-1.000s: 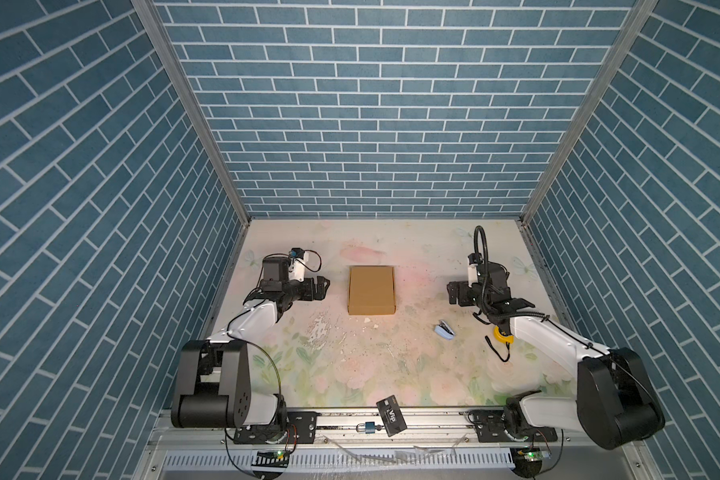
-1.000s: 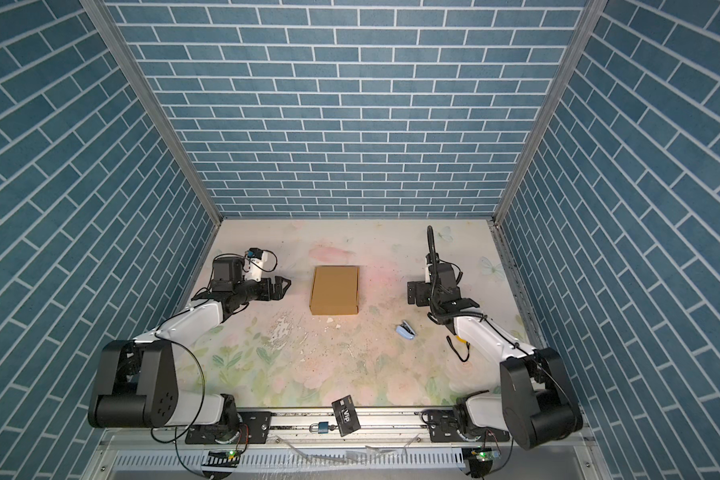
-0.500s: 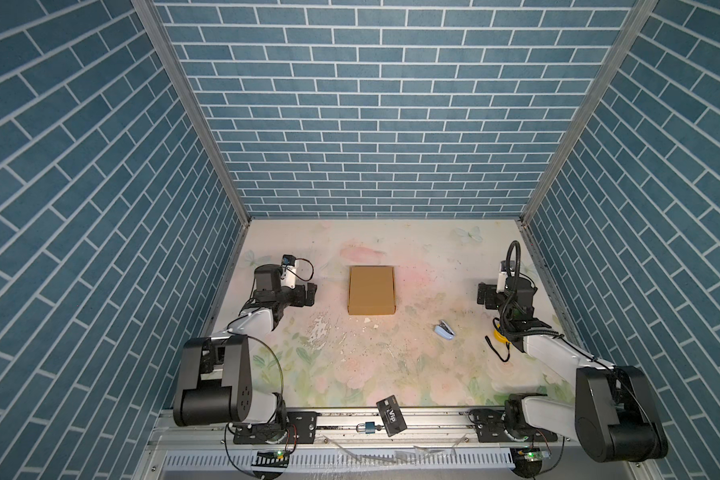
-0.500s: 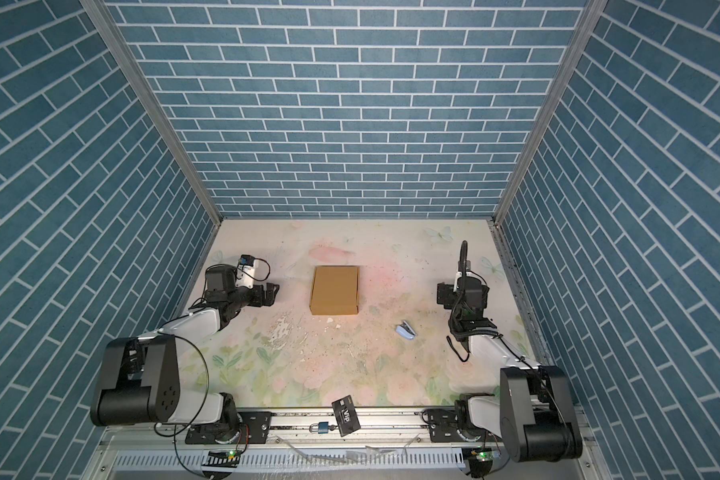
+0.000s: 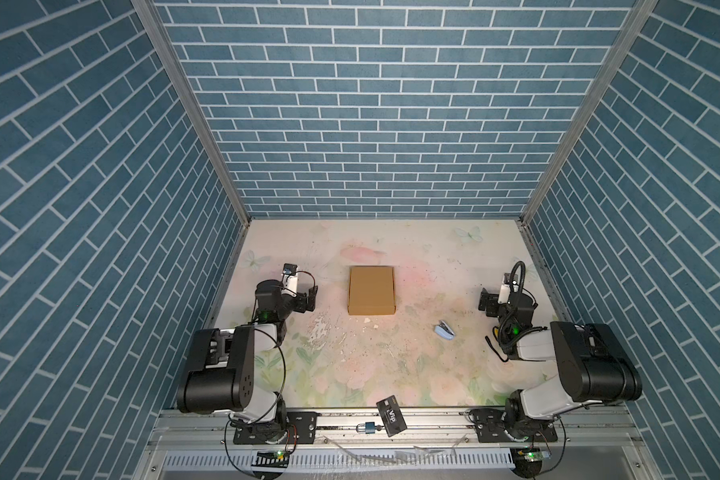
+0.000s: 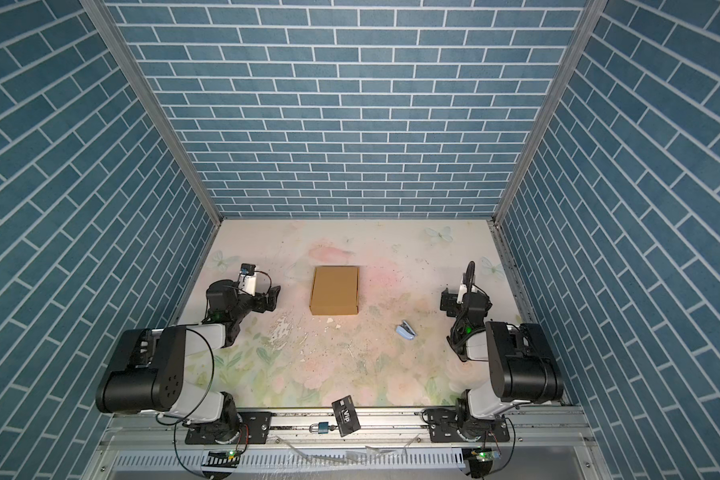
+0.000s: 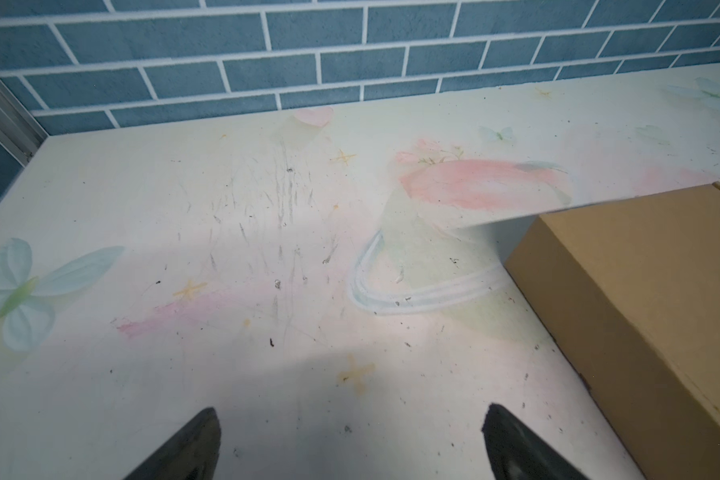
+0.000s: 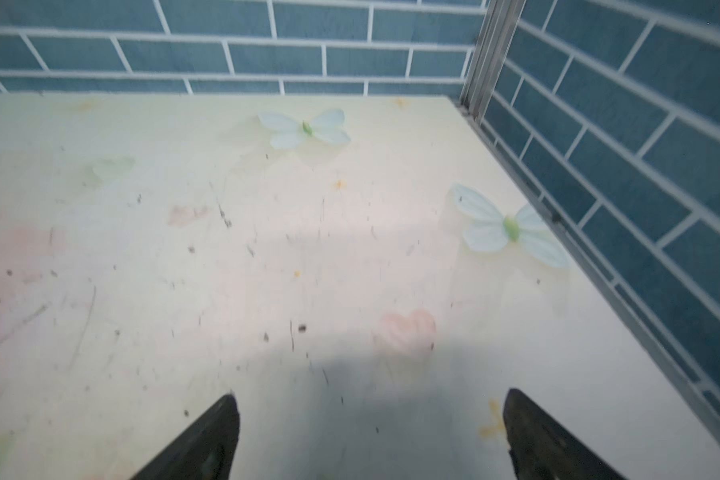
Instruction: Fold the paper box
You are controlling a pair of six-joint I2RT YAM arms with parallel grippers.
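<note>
The paper box (image 5: 371,290) (image 6: 334,290) lies on the floral table as a tan cardboard box with its lid down, mid-table in both top views. My left gripper (image 5: 310,297) (image 6: 273,298) stands open to the box's left, a clear gap away, pointing toward the back wall. The left wrist view shows its two dark fingertips (image 7: 208,432) wide apart over bare table, with the box (image 7: 641,311) off to one side. My right gripper (image 5: 486,300) (image 6: 446,300) is open far to the box's right. In the right wrist view the gripper (image 8: 368,399) holds nothing and the box is out of view.
A small light-blue stapler-like object (image 5: 444,330) lies between the box and the right arm. White scraps (image 5: 321,328) sit in front of the box. A black VIP card (image 5: 390,415) and a padlock (image 5: 368,427) rest on the front rail. Brick walls (image 5: 371,124) enclose three sides.
Both arms have folded back toward their bases. The right gripper has drawn well to the right, away from the box, and the left gripper slightly to the left. The box has not moved.
</note>
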